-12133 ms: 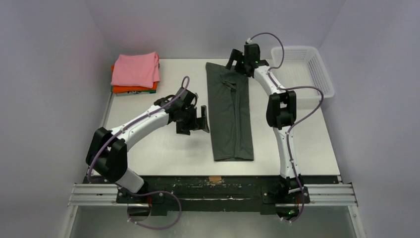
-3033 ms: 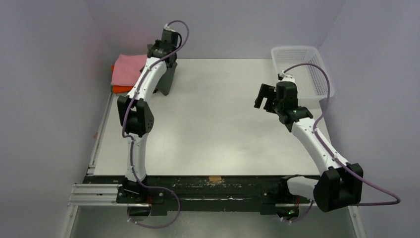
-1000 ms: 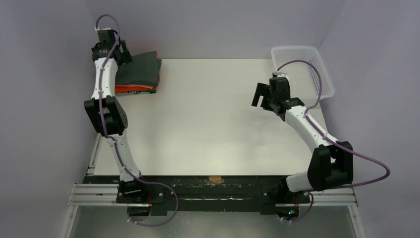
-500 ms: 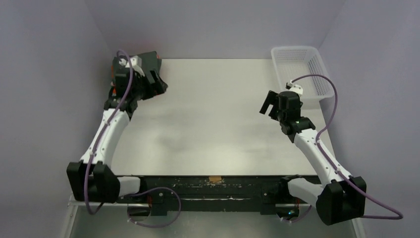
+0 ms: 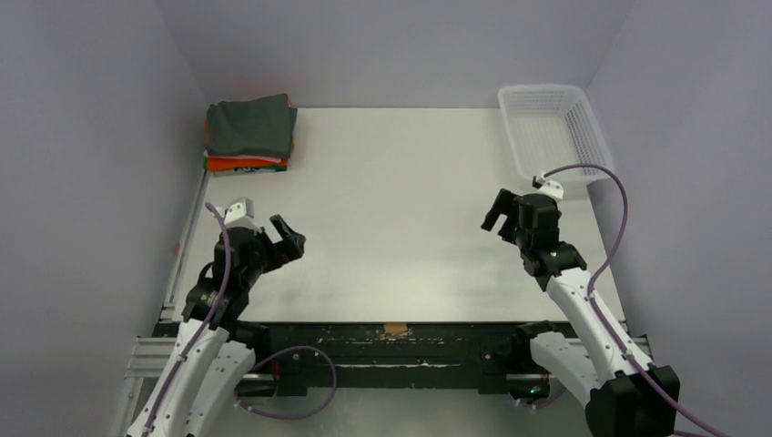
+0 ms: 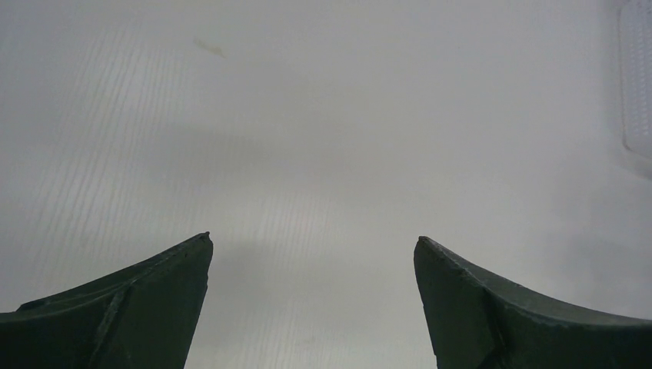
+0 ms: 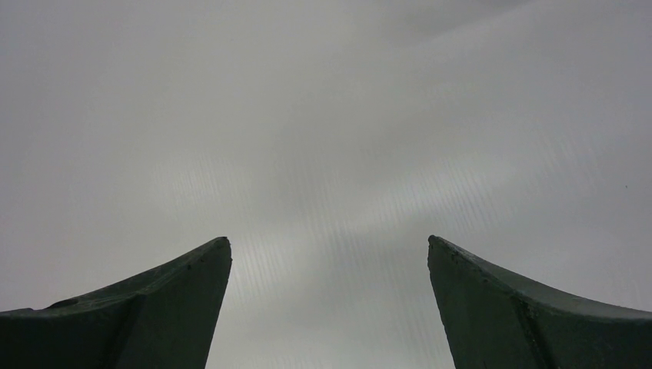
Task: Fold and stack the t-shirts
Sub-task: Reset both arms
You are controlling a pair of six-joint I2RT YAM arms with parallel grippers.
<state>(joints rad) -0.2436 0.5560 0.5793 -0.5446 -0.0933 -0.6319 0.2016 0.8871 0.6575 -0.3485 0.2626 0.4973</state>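
Observation:
The folded charcoal-grey t-shirt (image 5: 248, 126) lies on top of the stack at the table's far left corner. A thin pink edge shows under it, and the orange t-shirt (image 5: 244, 165) lies below that. My left gripper (image 5: 289, 239) is open and empty near the table's front left, far from the stack. My right gripper (image 5: 492, 217) is open and empty at the right side. In the left wrist view the gripper (image 6: 311, 244) shows only bare table between its fingers. The right wrist view shows the same for its gripper (image 7: 328, 242).
A white plastic mesh basket (image 5: 553, 126) stands at the far right corner; its edge shows in the left wrist view (image 6: 637, 84). Grey walls close in the table on three sides. A small brown tape piece (image 5: 394, 329) sits on the front edge.
My left arm has pulled back from the stack at the far left to the front left, leaving the charcoal shirt on top. My right arm has drawn back slightly toward the front.

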